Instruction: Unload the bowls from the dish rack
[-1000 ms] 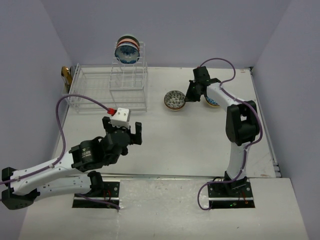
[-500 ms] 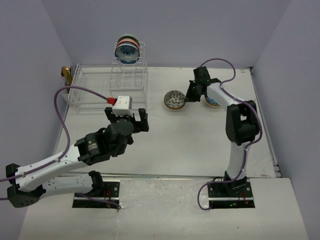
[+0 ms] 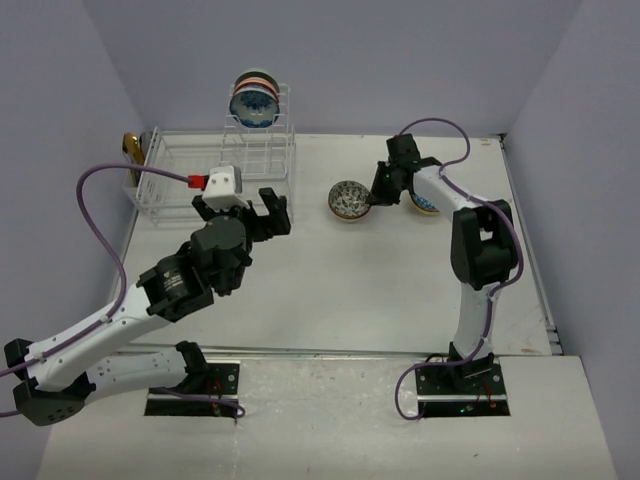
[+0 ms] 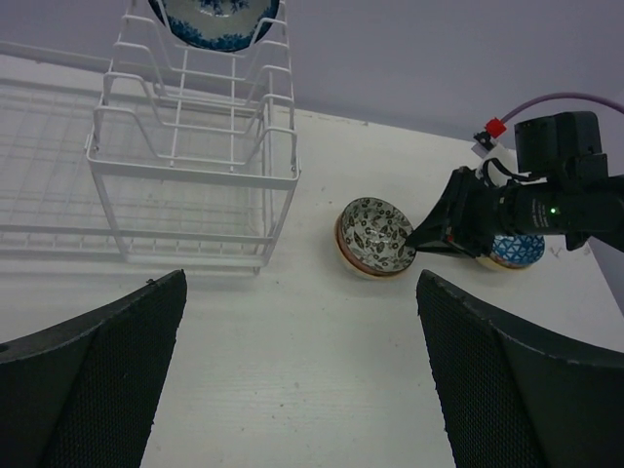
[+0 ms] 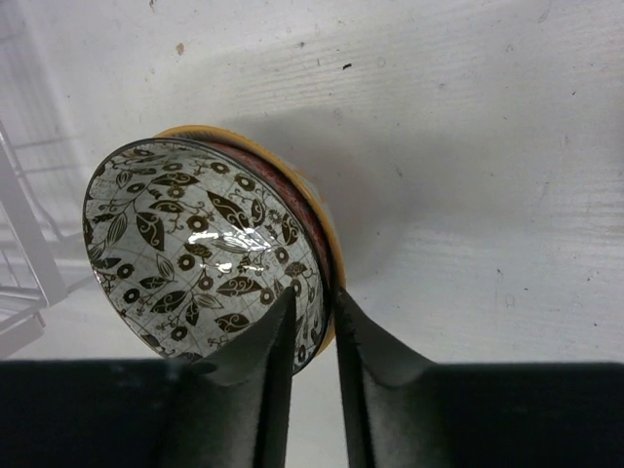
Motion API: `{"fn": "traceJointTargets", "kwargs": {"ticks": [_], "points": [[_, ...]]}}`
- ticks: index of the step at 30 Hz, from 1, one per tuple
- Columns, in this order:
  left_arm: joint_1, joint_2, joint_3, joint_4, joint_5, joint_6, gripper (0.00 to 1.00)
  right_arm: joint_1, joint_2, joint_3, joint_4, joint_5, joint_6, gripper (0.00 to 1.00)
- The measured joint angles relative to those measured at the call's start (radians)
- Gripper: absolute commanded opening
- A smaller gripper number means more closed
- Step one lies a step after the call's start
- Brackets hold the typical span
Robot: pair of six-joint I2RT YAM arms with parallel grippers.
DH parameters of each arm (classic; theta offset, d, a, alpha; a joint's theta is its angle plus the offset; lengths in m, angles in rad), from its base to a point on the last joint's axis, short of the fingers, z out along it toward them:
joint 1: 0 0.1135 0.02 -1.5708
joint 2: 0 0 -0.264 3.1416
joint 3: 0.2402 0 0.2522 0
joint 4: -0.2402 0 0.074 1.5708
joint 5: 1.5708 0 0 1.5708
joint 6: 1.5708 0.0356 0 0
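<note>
Right hand (image 5: 312,300) narrow, straddling patterned bowl (image 5: 195,244) rim; gripped or not, cannot tell. Bowl sits tilted on counter (image 5: 468,195) near dish rack (image 4: 195,175): open fully, retreat straight. Left hand (image 4: 299,322) wide, empty, facing rack's blue bowl (image 4: 210,15).

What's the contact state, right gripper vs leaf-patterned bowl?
Touching. Right wrist view: the right gripper straddles the rim of the leaf-patterned bowl, one finger on each side, a gap visible between the left finger and the rim.

no word, number, brand or label can be read anywhere. the brown-leaf bowl (image 5: 200,255) bears only a leaf-and-flower pattern, and the blue bowl (image 3: 253,104) in the dish rack (image 3: 190,150) shows only a blue motif, no lettering.
</note>
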Motion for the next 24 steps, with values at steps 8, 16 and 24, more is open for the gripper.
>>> {"fn": "traceJointTargets", "kwargs": {"ticks": [8,16,24], "points": [[0.143,0.095,0.081,0.016,0.048,-0.037,1.00,0.001,-0.097,0.000,-0.041,0.009,-0.009,0.40],[0.443,0.190,0.178,0.093,0.315,-0.271,1.00,0.000,-0.335,-0.004,-0.056,0.022,-0.034,0.47],[0.659,0.357,0.205,0.276,0.596,-0.624,1.00,-0.003,-0.621,-0.230,0.006,-0.134,-0.044,0.54]]}}
